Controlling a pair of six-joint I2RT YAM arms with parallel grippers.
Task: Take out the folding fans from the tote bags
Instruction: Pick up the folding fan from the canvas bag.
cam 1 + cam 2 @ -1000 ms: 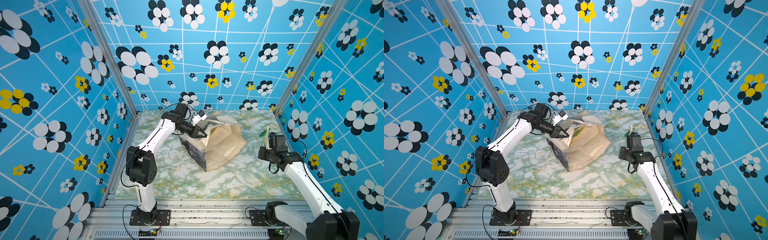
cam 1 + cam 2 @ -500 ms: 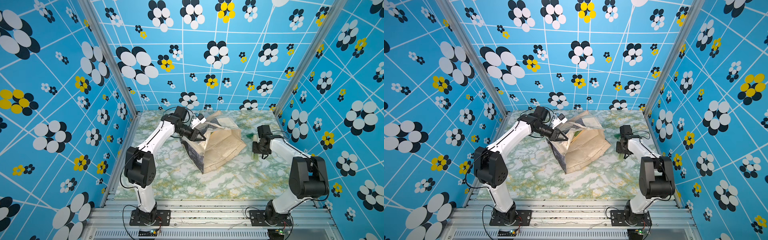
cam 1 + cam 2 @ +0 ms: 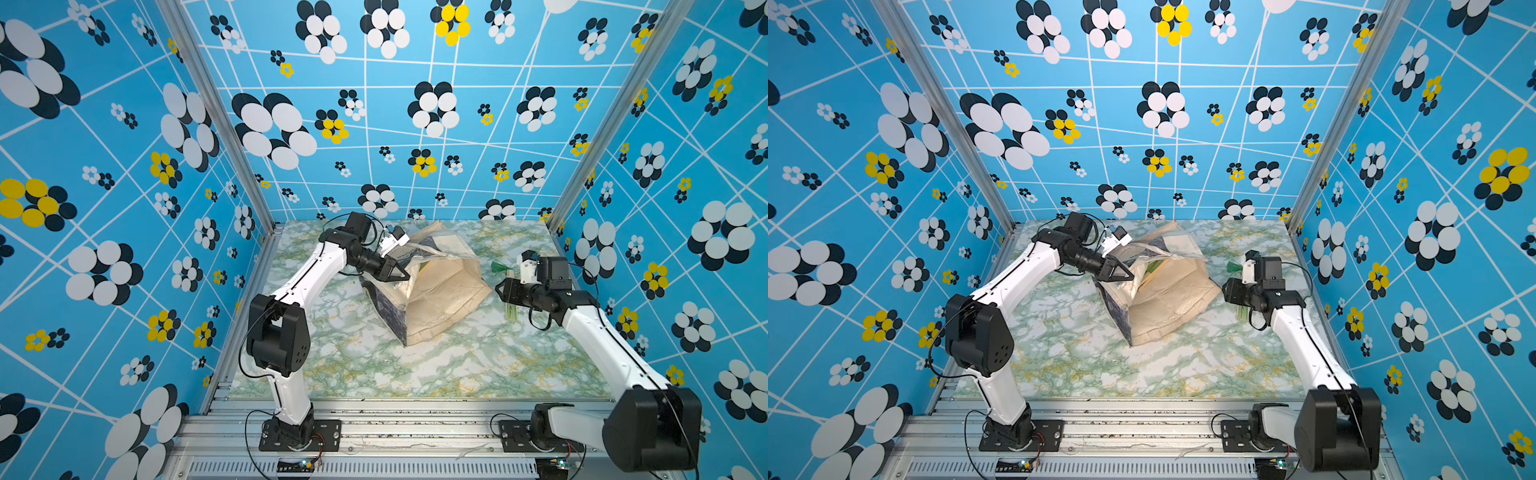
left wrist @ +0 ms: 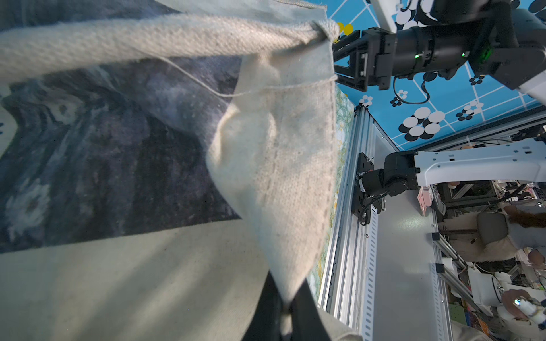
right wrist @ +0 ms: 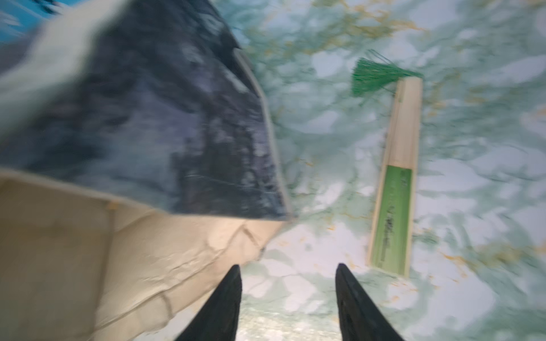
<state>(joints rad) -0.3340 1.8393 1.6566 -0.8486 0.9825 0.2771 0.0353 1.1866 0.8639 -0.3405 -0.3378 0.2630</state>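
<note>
The cream tote bag (image 3: pixel 444 303) (image 3: pixel 1173 305) with dark printed side panels slumps in the middle of the table. My left gripper (image 3: pixel 401 274) (image 3: pixel 1127 274) (image 4: pixel 288 310) is shut on a fold of the tote bag's cream cloth (image 4: pixel 280 177) and holds its mouth up. A green edge (image 3: pixel 1156 268) shows inside the mouth. One folding fan (image 5: pixel 396 183) (image 3: pixel 510 311) (image 3: pixel 1241 313), pale bamboo with green paper and a green tassel, lies flat on the table right of the bag. My right gripper (image 5: pixel 288 268) (image 3: pixel 500 291) (image 3: pixel 1226 291) hovers open and empty between the bag and that fan.
The marble-patterned table (image 3: pixel 374 365) is walled by blue flowered panels at the back and both sides. An aluminium rail (image 3: pixel 374 424) with both arm bases runs along the front edge. The fan lies close to the bag's right side.
My right gripper carried the green fan down to the table, opened and let it go, then swung toward the bag. The left gripper keeps its hold on the bag.
</note>
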